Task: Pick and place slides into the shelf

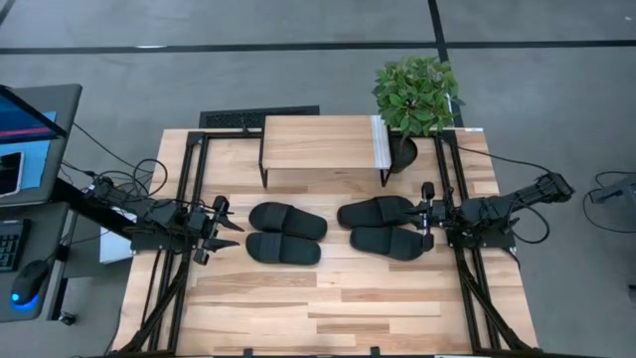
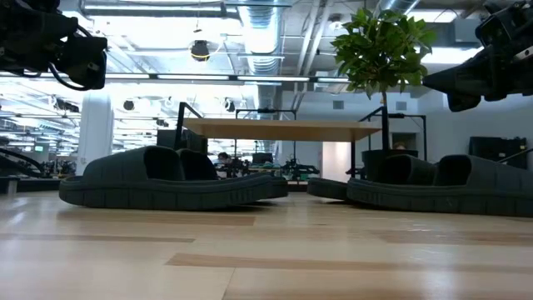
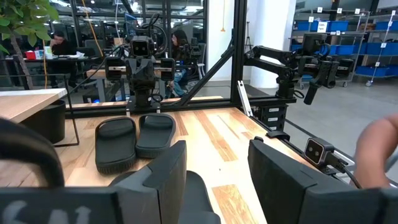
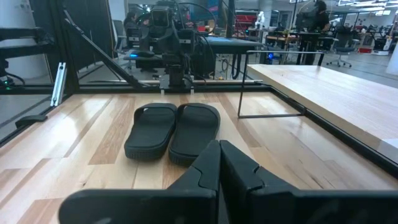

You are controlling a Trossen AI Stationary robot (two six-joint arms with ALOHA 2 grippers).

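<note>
Two pairs of black slides lie soles down in the middle of the table: the left pair (image 1: 286, 235) (image 4: 173, 130) and the right pair (image 1: 384, 227) (image 3: 134, 140). Behind them the shelf (image 1: 323, 144) (image 2: 283, 129), a light-wood board on thin black legs, stands with nothing on it. My left gripper (image 1: 227, 229) (image 3: 217, 168) hangs open, level, just left of the left pair. My right gripper (image 1: 427, 214) (image 4: 219, 163) hangs shut, level, above the right end of the right pair. Neither touches a slide.
A potted plant (image 1: 415, 99) stands at the shelf's right end. Black frame rails (image 1: 189, 199) (image 1: 462, 199) run along both sides of the table. Bare wood (image 1: 328, 308) lies in front of the slides. A blurred shape, perhaps a hand (image 3: 379, 149), shows at the left wrist view's edge.
</note>
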